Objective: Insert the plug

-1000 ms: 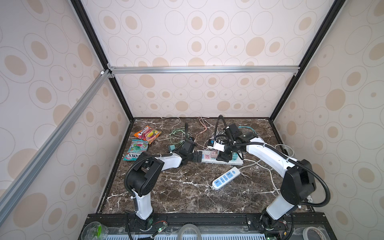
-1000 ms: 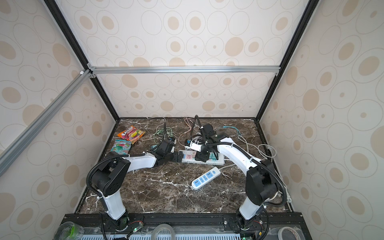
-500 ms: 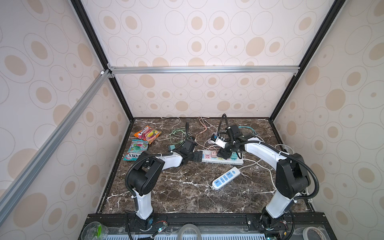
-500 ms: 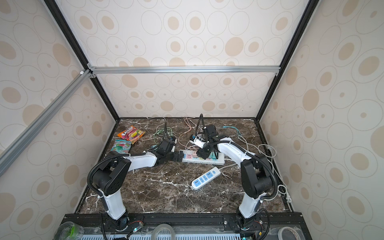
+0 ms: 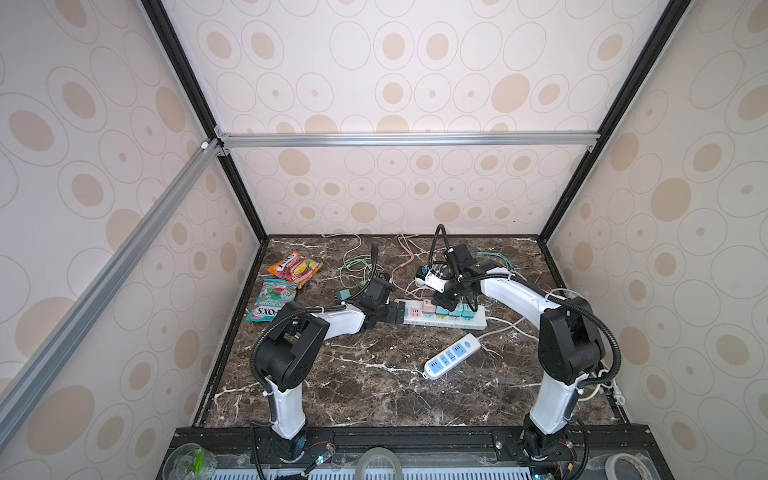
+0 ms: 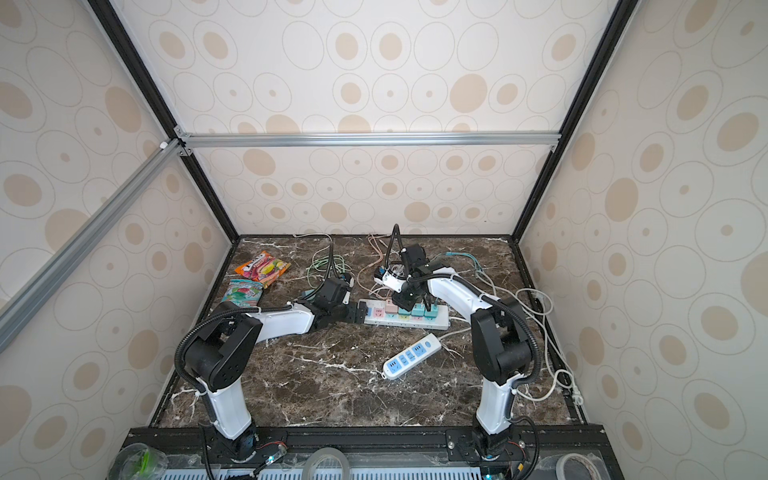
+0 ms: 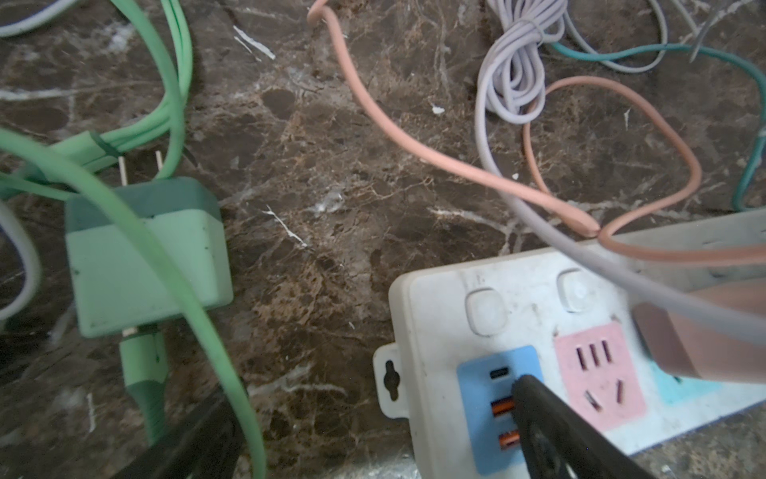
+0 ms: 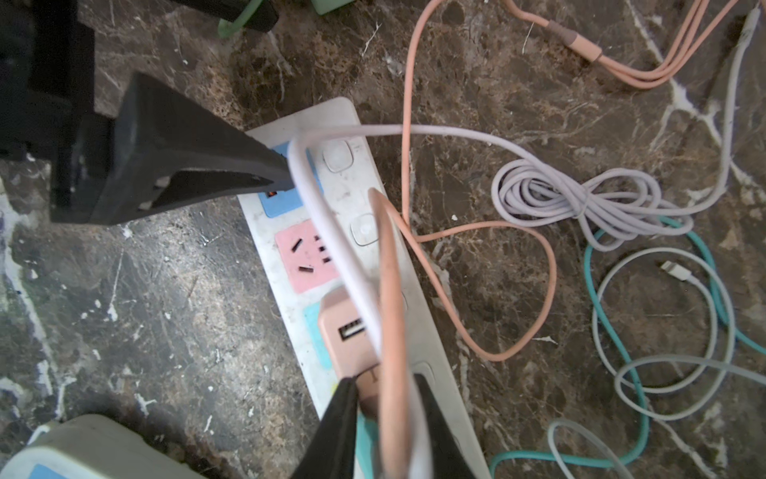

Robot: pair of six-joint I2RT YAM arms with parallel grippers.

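Note:
A white power strip point(image 5: 478, 320) point(image 6: 444, 321) with coloured sockets lies mid-table, several adapters standing in it. My left gripper point(image 5: 395, 311) point(image 7: 364, 435) is open at the strip's left end, one finger point(image 7: 547, 419) resting on the blue USB panel. My right gripper point(image 5: 442, 300) point(image 8: 387, 414) hangs over the strip, shut on the pink plug point(image 8: 369, 387). That plug's cable and a lilac cable also run between the fingers. The plug's tip meets the pink adapter point(image 8: 342, 331) seated in the strip. I cannot tell whether it is in.
A green adapter point(image 7: 145, 257) with its green cable lies left of the strip. A second white strip point(image 5: 451, 357) lies nearer the front. Two snack packets point(image 5: 295, 268) sit at back left. Lilac point(image 8: 580, 195), teal and white cables point(image 6: 540, 316) sprawl behind and right.
My right gripper's jaws have narrowed from wide apart onto the pink plug, and the right arm has shifted slightly over the strip. The left arm has stayed put.

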